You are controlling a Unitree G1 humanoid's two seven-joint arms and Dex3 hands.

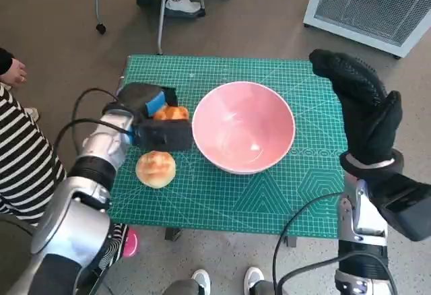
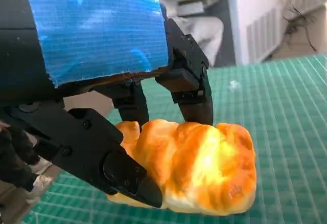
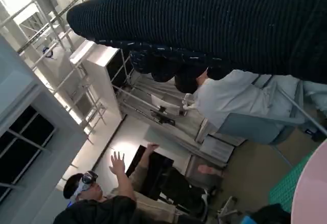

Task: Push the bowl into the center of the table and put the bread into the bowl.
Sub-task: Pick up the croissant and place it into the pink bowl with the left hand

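A round bun [image 1: 155, 169] is seen near the left edge of the green surface [image 1: 269, 201]. Beyond it, bread [image 1: 171, 113] is gripped by the left robot hand [image 1: 151, 116], beside the pink bowl [image 1: 244, 126] at centre. The right robot hand [image 1: 360, 100] is raised, holding nothing, fingers extended.

Small table [image 1: 222, 201] w/ a green mat w/ lines on top. A big pink bowl [image 1: 244, 126] sits near the middle. A round bread roll [image 1: 155, 169] lies left of it, near the front edge. A golden bread [image 1: 171, 113] further back is held by the left robot hand.
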